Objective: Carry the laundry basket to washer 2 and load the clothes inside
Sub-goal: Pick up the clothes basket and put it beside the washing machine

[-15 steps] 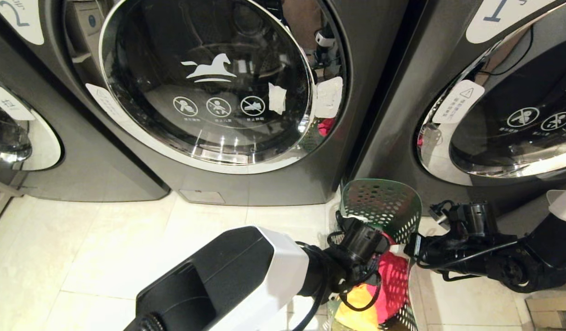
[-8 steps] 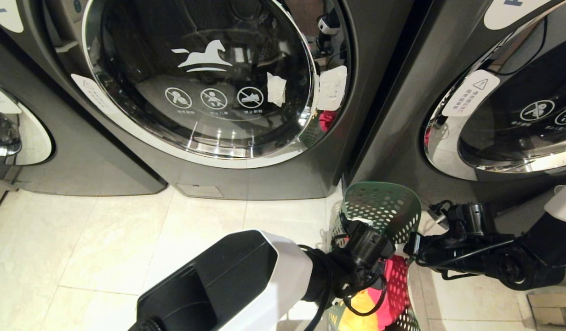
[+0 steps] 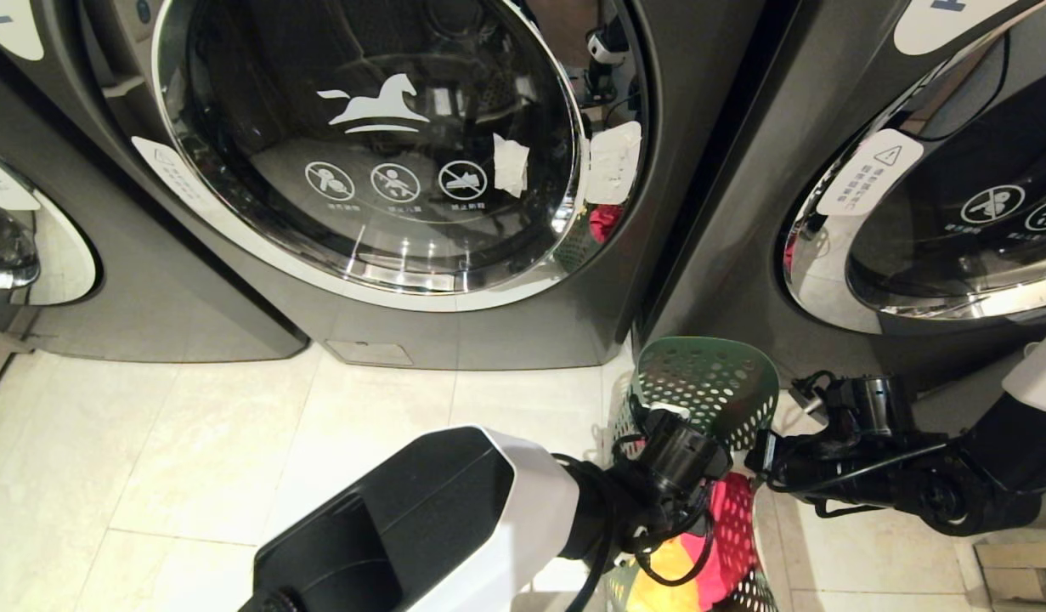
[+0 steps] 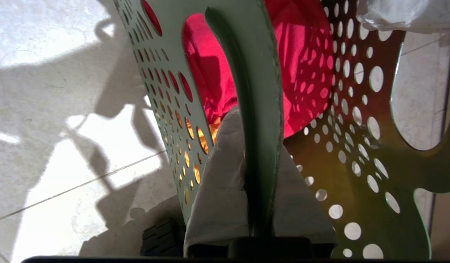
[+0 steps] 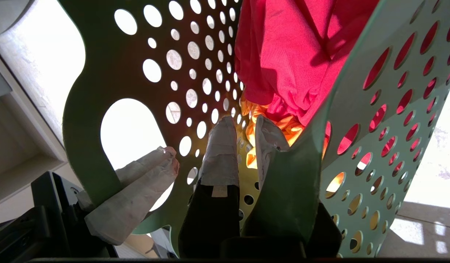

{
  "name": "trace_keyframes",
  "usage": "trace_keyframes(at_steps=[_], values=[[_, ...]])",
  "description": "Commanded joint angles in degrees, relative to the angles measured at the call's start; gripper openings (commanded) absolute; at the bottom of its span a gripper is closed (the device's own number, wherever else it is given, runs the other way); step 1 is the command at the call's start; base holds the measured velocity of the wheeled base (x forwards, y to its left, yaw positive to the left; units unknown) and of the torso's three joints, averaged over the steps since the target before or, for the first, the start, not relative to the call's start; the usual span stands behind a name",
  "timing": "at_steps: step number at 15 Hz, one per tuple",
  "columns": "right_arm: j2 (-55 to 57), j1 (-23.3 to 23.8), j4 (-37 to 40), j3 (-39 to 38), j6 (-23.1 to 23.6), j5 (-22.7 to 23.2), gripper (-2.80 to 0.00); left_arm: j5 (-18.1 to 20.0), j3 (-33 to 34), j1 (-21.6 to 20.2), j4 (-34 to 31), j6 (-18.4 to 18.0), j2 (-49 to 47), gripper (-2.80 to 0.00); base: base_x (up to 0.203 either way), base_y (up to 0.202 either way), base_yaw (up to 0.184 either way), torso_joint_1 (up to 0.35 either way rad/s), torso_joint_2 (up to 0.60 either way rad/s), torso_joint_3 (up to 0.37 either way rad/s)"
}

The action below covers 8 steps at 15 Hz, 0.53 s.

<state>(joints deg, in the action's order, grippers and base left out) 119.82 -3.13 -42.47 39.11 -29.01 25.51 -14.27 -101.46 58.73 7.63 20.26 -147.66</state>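
Observation:
The green perforated laundry basket [image 3: 709,387] stands before the gap between two washers, its bottom out of view. Inside lie the clothes, a magenta-pink garment [image 3: 731,510] over a yellow-orange one [image 3: 671,569]. My left gripper [image 3: 669,416] is shut on the basket's rim, the thin green wall [image 4: 259,109] pinched between its white-wrapped fingers [image 4: 225,164]. Opposite it, my right gripper [image 3: 762,463] is shut on the other side's rim [image 5: 294,182], fingertips reaching in toward the orange cloth [image 5: 287,126]. Washer 2 [image 3: 370,144], with its horse logo, has its round door shut.
Washer 1 [image 3: 743,212] stands right of washer 2, close behind the basket. A third machine [image 3: 30,246] is at far left. Pale tiled floor [image 3: 234,442] spreads before washer 2. A cardboard box [image 3: 1020,569] sits at bottom right.
The whole head view has shifted, so the washers sit higher and further apart in the picture. Both grippers keep their hold on the basket, which has barely moved.

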Motion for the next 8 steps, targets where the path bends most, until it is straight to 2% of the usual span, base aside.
trace_keyframes(at_steps=[1,2,3,8], values=[[0.2,0.0,-0.2,0.0,-0.2,0.1,-2.80,-0.9,0.0,0.1,-0.1,0.1,-0.3,-2.80,0.000,0.000,0.000,0.000,0.00,0.000],[0.2,0.0,-0.2,-0.1,-0.2,0.1,-2.80,-1.8,0.0,0.2,-0.2,0.0,-0.4,-2.80,0.000,0.000,0.000,0.000,0.00,0.000],[0.2,0.0,-0.2,-0.1,-0.2,0.1,-2.80,-2.6,0.0,0.2,-0.1,0.0,-0.6,0.00,0.000,0.000,0.000,0.000,0.00,0.000],[-0.2,1.9,-0.1,0.0,0.0,0.8,-2.80,-2.9,0.3,0.0,-0.8,0.4,2.9,0.00,0.000,0.000,0.000,0.000,0.00,0.000]])
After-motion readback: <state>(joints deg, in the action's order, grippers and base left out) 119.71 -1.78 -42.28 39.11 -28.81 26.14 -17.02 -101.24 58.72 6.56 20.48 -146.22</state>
